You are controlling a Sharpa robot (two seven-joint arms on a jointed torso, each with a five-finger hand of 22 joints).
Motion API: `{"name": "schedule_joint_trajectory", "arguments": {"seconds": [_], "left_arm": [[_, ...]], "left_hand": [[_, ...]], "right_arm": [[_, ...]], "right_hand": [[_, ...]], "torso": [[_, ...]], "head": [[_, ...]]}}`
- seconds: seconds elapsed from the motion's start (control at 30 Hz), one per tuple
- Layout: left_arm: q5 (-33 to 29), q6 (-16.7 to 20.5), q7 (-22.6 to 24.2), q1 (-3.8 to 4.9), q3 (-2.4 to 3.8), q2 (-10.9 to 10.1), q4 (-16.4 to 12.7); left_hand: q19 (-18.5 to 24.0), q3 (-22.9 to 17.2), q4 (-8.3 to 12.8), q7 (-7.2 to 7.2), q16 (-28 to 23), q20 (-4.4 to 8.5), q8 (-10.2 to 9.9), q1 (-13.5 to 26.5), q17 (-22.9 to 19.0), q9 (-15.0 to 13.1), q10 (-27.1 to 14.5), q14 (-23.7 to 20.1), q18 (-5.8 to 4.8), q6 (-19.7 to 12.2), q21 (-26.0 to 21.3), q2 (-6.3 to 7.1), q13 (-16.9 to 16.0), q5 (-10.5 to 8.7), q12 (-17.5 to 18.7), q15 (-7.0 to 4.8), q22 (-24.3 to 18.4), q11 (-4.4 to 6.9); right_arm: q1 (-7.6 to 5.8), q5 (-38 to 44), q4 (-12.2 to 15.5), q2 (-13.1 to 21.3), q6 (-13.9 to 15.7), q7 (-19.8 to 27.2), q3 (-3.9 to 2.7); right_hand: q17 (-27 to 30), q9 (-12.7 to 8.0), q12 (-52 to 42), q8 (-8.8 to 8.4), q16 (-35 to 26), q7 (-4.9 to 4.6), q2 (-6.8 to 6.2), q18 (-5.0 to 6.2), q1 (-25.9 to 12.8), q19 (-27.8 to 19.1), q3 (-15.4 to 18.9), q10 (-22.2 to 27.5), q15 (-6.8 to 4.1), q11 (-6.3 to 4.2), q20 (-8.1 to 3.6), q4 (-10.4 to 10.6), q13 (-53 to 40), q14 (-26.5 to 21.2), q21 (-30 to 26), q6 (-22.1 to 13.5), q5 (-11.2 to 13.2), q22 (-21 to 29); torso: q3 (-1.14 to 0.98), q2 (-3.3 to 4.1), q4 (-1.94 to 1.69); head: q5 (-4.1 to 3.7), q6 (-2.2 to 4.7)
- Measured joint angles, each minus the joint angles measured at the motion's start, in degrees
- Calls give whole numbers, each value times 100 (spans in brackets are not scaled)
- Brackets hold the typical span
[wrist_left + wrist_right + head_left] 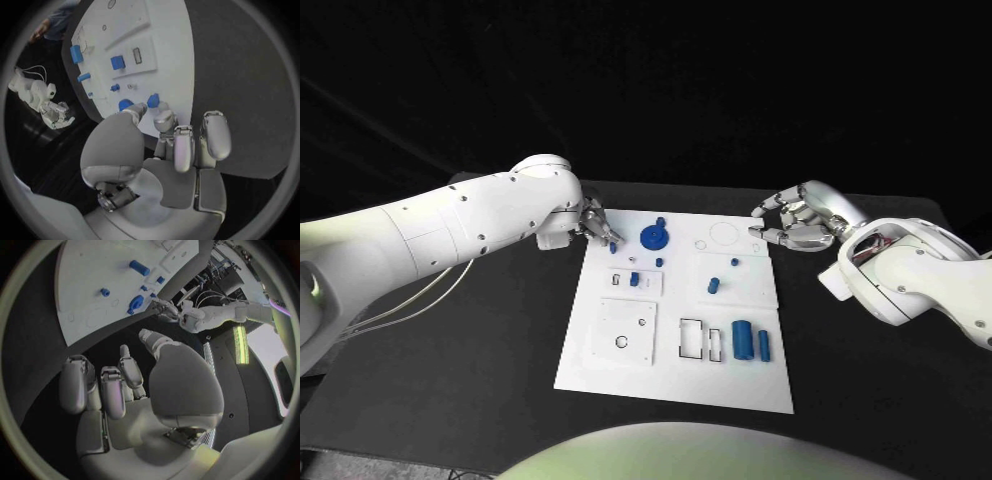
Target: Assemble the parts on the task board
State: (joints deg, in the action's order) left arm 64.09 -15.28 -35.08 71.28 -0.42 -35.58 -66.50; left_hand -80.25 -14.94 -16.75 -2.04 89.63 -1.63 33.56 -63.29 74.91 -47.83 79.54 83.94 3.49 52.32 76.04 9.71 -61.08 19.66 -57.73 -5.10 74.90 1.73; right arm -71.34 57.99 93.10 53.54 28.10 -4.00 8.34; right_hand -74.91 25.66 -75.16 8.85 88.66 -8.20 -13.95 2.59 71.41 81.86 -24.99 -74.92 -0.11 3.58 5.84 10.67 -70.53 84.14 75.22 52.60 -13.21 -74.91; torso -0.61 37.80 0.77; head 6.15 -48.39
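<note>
Left hand's reaching for a part, right hand's idle

Your left hand [593,226] reaches for a small blue part [613,245] on the task board's [675,385] far-left corner; right hand [790,222] hovers released. Loose pinch could drop it onto the blue gear [655,237].

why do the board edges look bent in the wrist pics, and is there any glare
Fisheye distortion: in the left wrist view the task board bows along its straight edge, likewise in the right wrist view. In the head view its edges stay straight. Glare: a bright greenish light strip in the right wrist view.
</note>
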Motion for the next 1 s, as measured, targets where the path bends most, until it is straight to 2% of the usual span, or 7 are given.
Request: {"name": "schedule_joint_trajectory", "arguments": {"seconds": [0.37,0.57,0.63,0.7,0.77,0.87,1.0], "left_arm": [[-63,-13,8,0,-19,15,11],[-110,-10,18,0,-20,15,7],[-146,-2,28,0,-20,13,4],[-196,5,40,2,-18,10,4],[-272,11,49,2,-18,7,4],[-386,19,63,2,-22,2,6],[-523,32,77,1,-24,-19,0]], "left_hand": [[0,-26,25,0,0,0,-1,-152,0,40,-41,0,0,0,0,-91,0,1,0,0,0,0],[13,-226,28,0,0,-13,-21,-513,0,86,-62,0,0,0,0,-203,-16,75,-26,0,0,21],[13,-398,51,2,0,-13,-21,-738,0,98,-62,0,1,-2,-5,-271,-21,-108,-40,0,0,20],[13,-836,125,1,0,-13,-45,-1072,0,141,-62,0,0,-65,-25,-288,-21,-506,-40,0,0,21],[13,-1490,172,-14,0,-13,-58,-1191,0,142,-92,0,0,-117,-25,-187,-6,-911,-64,0,0,-9],[13,-1966,62,-32,0,-13,160,-1045,0,18,-92,11,0,-156,-47,17,40,-968,-82,11,0,-10],[13,-2136,126,-51,0,-13,281,-908,0,-67,-92,11,0,-178,-47,58,52,-892,-83,11,0,-10]], "right_arm": [[0,0,-4,-9,0,-1,-2],[0,0,-6,-11,0,-5,-2],[0,0,-8,-13,0,-7,-2],[0,0,-9,-15,-1,-9,-1],[0,0,-10,-17,-1,-13,-1],[0,0,-12,-18,-2,-19,-1],[0,0,-14,-20,-3,-27,-1]], "right_hand": [[0,-1,0,0,0,0,0,0,0,0,0,0,0,0,0,0,0,0,0,0,0,1],[0,-1,0,0,0,0,0,0,0,0,0,0,0,0,0,0,0,0,0,0,0,-4],[0,7,0,0,0,0,0,0,0,0,0,0,0,0,0,0,0,0,-22,0,-24,-4],[0,14,0,0,0,0,0,0,0,0,0,0,0,0,0,0,0,0,-23,0,-24,-4],[0,14,0,0,0,0,0,0,0,0,0,0,0,0,0,0,6,0,-23,0,-24,-4],[0,14,0,0,0,0,0,0,0,0,0,0,0,0,0,0,7,0,-23,0,-24,-4],[0,14,0,0,0,0,0,0,0,0,0,0,0,0,0,0,7,0,-23,0,-24,-3]], "torso": [[-2,-1,1],[-3,-1,2],[-3,-1,2],[-3,-1,2],[-3,-1,2],[-3,-1,2],[-3,-4,1]], "head": [[-27,-14],[-33,-23],[-35,-26],[-37,-28],[-37,-32],[-38,-40],[-34,-42]]}}
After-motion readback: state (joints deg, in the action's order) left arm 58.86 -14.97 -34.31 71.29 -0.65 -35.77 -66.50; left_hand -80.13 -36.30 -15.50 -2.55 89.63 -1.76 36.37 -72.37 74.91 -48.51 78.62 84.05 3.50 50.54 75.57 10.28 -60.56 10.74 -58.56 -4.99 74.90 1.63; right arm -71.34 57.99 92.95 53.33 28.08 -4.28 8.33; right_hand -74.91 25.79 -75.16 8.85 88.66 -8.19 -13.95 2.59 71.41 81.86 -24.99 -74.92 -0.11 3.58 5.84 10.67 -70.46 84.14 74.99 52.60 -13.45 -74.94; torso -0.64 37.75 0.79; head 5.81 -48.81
